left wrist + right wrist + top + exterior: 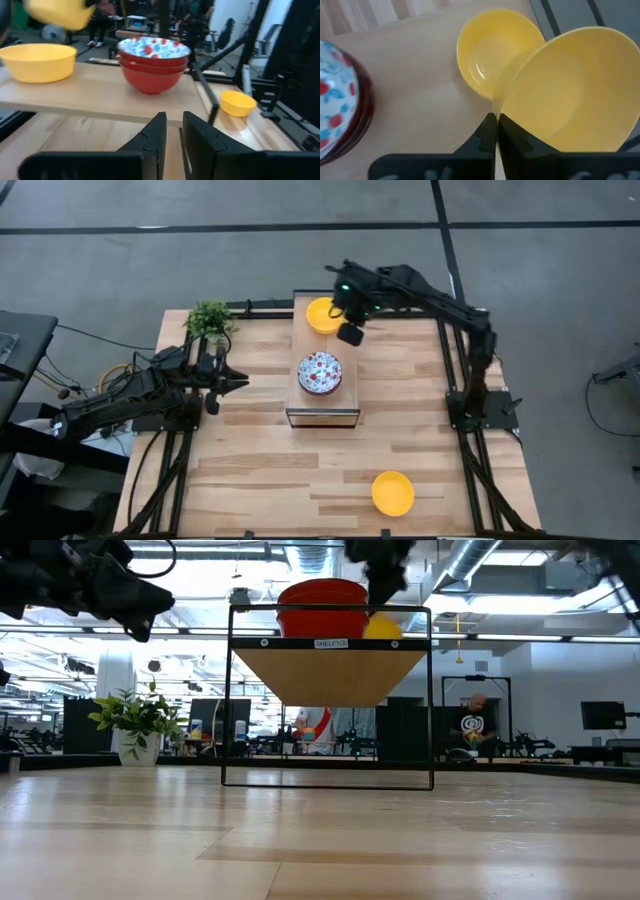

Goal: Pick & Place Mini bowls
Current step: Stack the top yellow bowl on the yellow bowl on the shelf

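Note:
A raised wooden shelf (pixel 325 402) stands mid-table. On it sit a plain yellow mini bowl (pixel 495 55) at the far end and a stack of floral bowls (pixel 320 372), red outside (pixel 152 65). My right gripper (pixel 496 117) hovers over the shelf's far end (pixel 350 328), shut on a second yellow bowl (pixel 570 90), which sits beside and above the resting one. A third yellow bowl (pixel 393 492) rests on the table near the near edge. My left gripper (pixel 174 125) (pixel 232 382) waits left of the shelf, its fingers narrowly apart and touching nothing. My right gripper pinches the yellow bowl's rim (pixel 501 107) at the side nearest the wrist, one finger inside the bowl and one outside. The bowl is lifted clear of the shelf and tilted, its hollow facing the camera, right next to the bowl resting on the shelf.
A small green potted plant (pixel 210 320) stands at the table's far left corner, beside the left arm. The shelf's black wire frame (pixel 430 700) rises from the table. People and equipment show in the room beyond (pixel 475 725). Bare wood lies near the near edge.

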Tool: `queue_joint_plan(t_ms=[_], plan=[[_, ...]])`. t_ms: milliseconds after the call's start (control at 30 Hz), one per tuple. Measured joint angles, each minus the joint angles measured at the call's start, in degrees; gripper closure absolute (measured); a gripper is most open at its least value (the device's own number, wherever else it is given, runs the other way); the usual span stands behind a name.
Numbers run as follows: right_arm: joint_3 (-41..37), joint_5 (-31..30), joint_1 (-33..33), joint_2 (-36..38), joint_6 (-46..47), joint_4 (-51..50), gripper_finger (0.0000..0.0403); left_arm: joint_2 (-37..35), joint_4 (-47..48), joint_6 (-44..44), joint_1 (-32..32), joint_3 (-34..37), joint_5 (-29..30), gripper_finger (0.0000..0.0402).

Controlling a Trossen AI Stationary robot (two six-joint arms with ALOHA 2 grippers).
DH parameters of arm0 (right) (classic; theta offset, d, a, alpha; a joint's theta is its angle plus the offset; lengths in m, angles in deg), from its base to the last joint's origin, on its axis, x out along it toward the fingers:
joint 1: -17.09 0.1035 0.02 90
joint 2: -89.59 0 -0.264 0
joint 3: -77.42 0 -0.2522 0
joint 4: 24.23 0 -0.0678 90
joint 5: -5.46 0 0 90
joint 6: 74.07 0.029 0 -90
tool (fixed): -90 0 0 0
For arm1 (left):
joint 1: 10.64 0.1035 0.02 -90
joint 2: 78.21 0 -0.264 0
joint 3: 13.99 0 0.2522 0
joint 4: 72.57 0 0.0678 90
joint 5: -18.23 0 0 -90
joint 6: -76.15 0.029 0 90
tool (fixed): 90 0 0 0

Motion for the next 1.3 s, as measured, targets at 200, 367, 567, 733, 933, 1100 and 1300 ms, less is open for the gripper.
queue_joint_plan(t_ms=[200, 367, 567, 733, 933, 1100, 1300], plan=[[9.4, 0.7, -1.3, -8.9, -7.4, 0.0, 0.0403, -0.2, -2.3, 0.9, 0.0, 0.4, -1.9, 0.0339], [8.3, 1.5, -1.9, -11.0, -9.2, 1.8, 0.0403, -0.2, -8.3, -2.0, 0.0, 4.3, -1.8, 0.0339], [8.3, 1.7, -0.3, -10.8, -9.4, 1.6, 0.0403, -0.1, -14.4, -6.3, 0.0, 8.7, -1.8, 0.0339], [9.2, 1.6, 1.8, -10.6, -11.3, 2.8, 0.0403, -0.1, -15.2, -6.5, 0.0, 9.1, -1.8, 0.0339], [9.2, 1.1, 2.1, -10.6, -11.8, 2.6, 0.0403, -0.1, -15.4, -7.5, 0.0, 9.2, -1.8, 0.0339], [9.2, 0.0, 1.0, -10.7, -12.3, 2.4, 0.0403, -0.1, -15.4, -8.2, 0.0, 9.2, -1.8, 0.0339], [9.1, 0.7, 1.0, -11.4, -13.2, 1.9, 0.0403, -0.1, -15.5, -8.2, 0.0, 9.2, -1.8, 0.0339]])
